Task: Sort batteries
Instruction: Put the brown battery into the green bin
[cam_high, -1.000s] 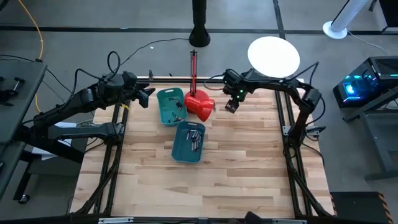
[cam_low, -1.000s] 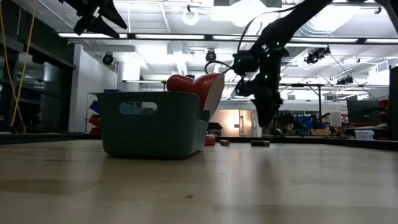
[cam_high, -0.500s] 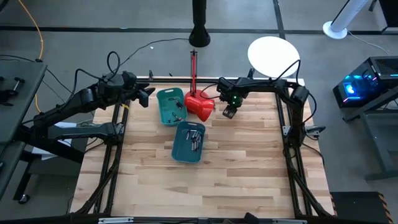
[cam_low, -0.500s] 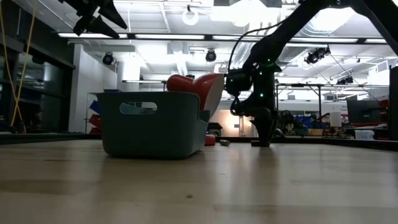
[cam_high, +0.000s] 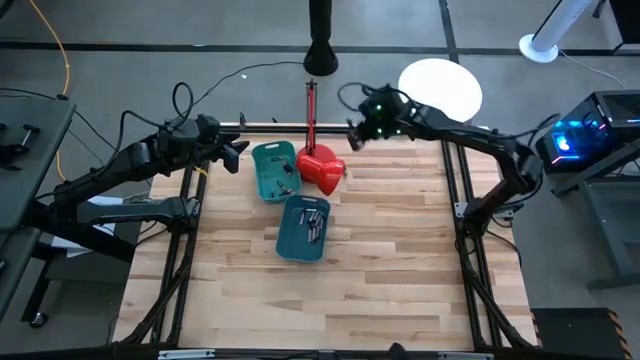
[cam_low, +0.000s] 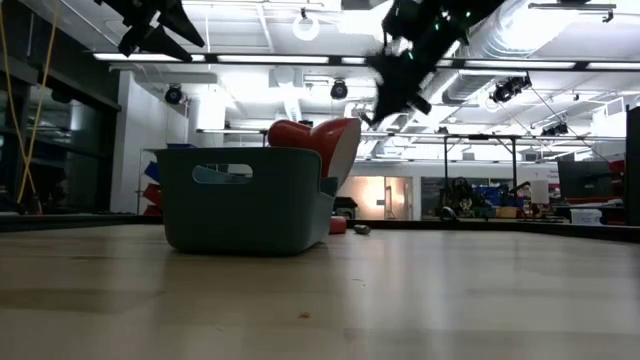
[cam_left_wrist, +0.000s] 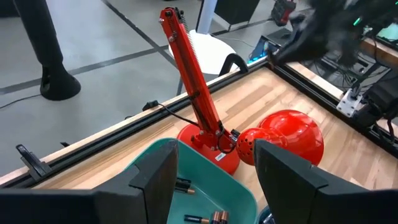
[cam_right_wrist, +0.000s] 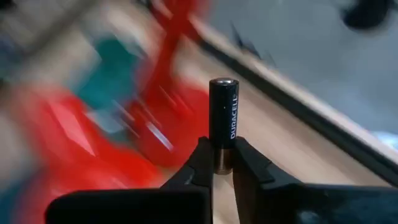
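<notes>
My right gripper (cam_right_wrist: 222, 155) is shut on one black battery (cam_right_wrist: 224, 115) and hangs high above the table's far edge (cam_high: 353, 137), beside the red heart-shaped object (cam_high: 323, 170). Two teal bins hold more batteries: the far one (cam_high: 272, 170) and the near one (cam_high: 302, 228). One small battery (cam_low: 361, 229) lies on the table behind the near bin. My left gripper (cam_left_wrist: 214, 186) is open and waits in the air to the left of the far bin. My right gripper pinches the battery's copper-coloured end (cam_right_wrist: 222, 159) between its two fingertips. The battery stands out past the fingers, in line with them, its other end free. It is lifted clear of the table.
A red post (cam_high: 311, 108) rises from a red base behind the heart-shaped object. A white round disc (cam_high: 440, 90) lies beyond the table's far right corner. Bare wood spreads over the table's near half (cam_high: 320, 300).
My right gripper went down to the table right of the red object and shut on a battery lying there. It then rose high with it and swung toward the far edge. The battery is lifted clear of the table.
</notes>
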